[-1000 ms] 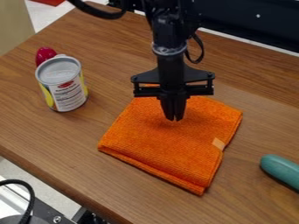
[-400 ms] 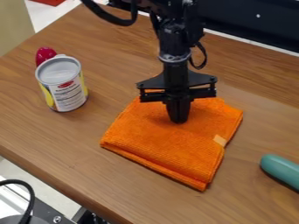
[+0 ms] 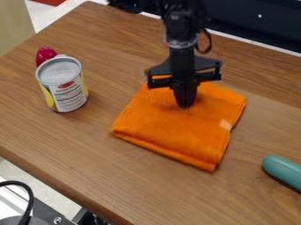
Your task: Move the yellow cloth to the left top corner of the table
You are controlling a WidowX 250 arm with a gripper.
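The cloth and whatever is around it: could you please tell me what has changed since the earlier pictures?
The cloth has slid up the view and slightly right, along with the gripper, whose fingers are still nearly closed, apparently on the cloth. The can, red item and teal item stayed put.

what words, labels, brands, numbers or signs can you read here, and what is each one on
No text can be read with certainty.
White label on the can: a red mark and lines of print, too small to read.
Pale tag on the orange cloth: no print can be made out.
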